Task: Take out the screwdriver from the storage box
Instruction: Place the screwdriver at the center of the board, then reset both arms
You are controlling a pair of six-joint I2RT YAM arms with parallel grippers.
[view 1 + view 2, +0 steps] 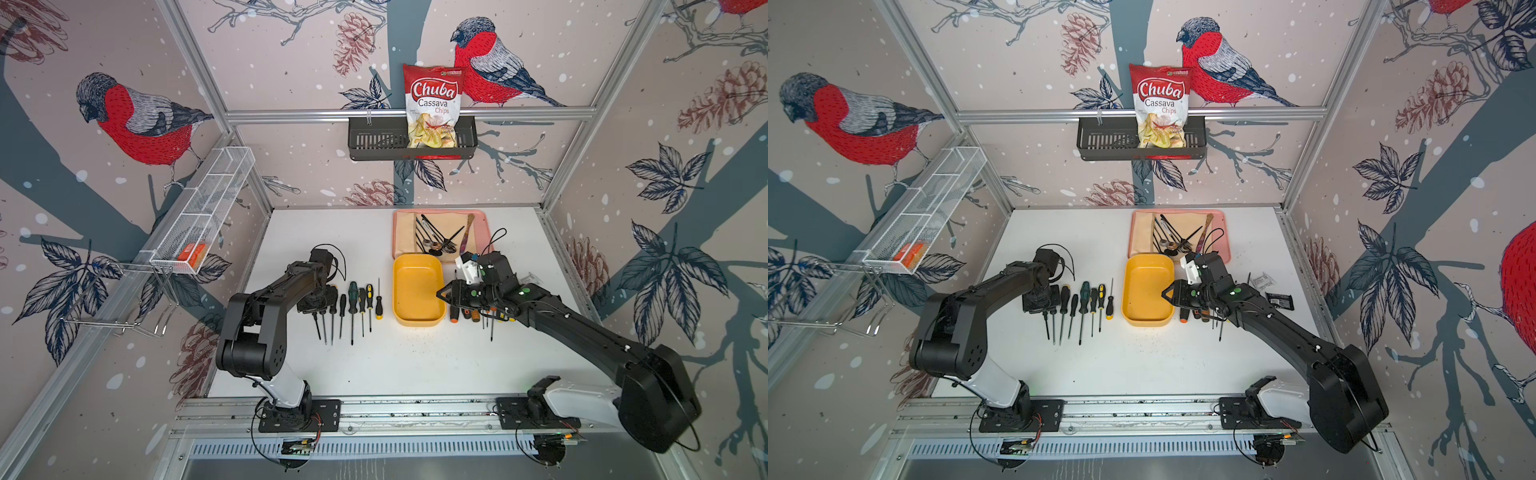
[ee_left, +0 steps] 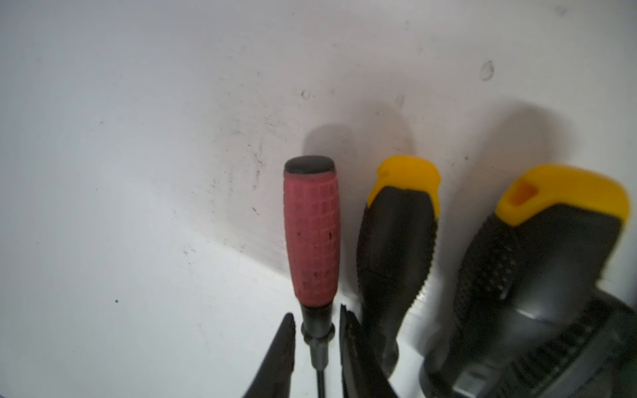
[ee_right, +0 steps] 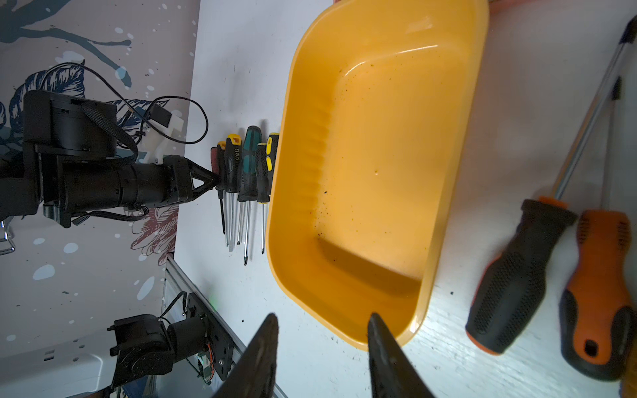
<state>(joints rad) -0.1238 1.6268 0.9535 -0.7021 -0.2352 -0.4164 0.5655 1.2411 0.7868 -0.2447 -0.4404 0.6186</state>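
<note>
The mustard-yellow storage box (image 1: 417, 291) (image 3: 379, 172) stands mid-table with nothing inside it. A red-handled screwdriver (image 2: 312, 237) lies on the white table at the left end of a row of screwdrivers (image 1: 353, 307), outside the box. My left gripper (image 2: 317, 312) points down at it. Its fingers straddle the black neck below the handle, slightly open, with a thin gap on each side. My right gripper (image 3: 323, 317) (image 1: 438, 294) hovers over the box's right edge, open and holding nothing.
More screwdrivers (image 1: 469, 313) lie right of the box, partly under my right arm. A pink tray (image 1: 482, 214) with cutlery sits behind the box. On the back wall hangs a black basket (image 1: 374, 141) holding a chips bag (image 1: 432, 108). Small packets (image 1: 1279, 300) lie far right.
</note>
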